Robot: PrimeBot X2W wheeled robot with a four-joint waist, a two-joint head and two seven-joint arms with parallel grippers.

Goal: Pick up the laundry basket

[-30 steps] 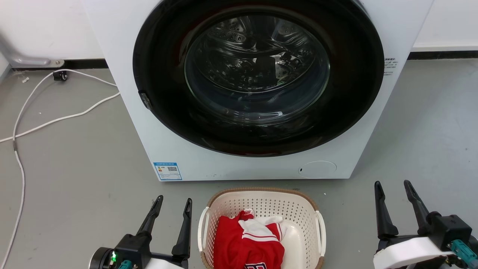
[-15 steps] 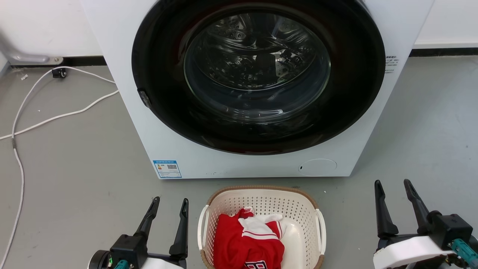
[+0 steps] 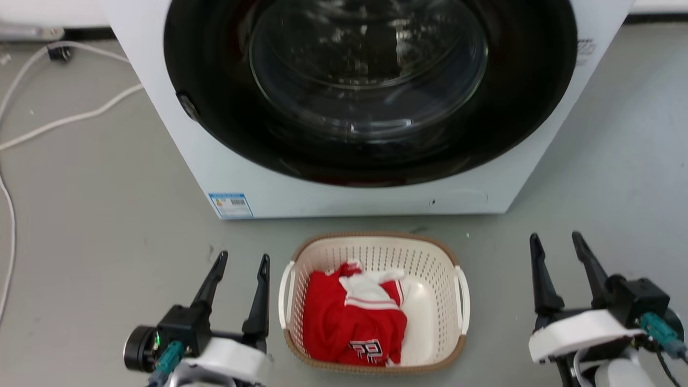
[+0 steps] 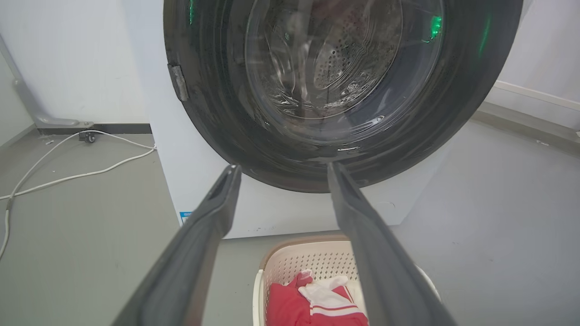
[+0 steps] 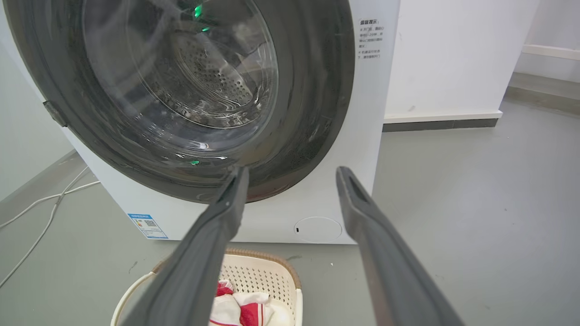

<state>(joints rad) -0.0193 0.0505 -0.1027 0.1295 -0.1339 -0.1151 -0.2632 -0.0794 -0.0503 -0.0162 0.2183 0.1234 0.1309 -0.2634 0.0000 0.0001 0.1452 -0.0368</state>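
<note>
Jaws spread wide on both sides, holding nothing. The left gripper [image 3: 243,256] is just beside the laundry basket [image 3: 376,252], the right gripper [image 3: 554,236] well clear of its other side. The basket is on the floor, washer [image 3: 344,199] right behind it. Looks like the approach step. Next, each gripper needs a side handle.

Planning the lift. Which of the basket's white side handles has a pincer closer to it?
The left handle: the left pincer stands just beside it, while the right pincer sits well clear of the right handle.
</note>
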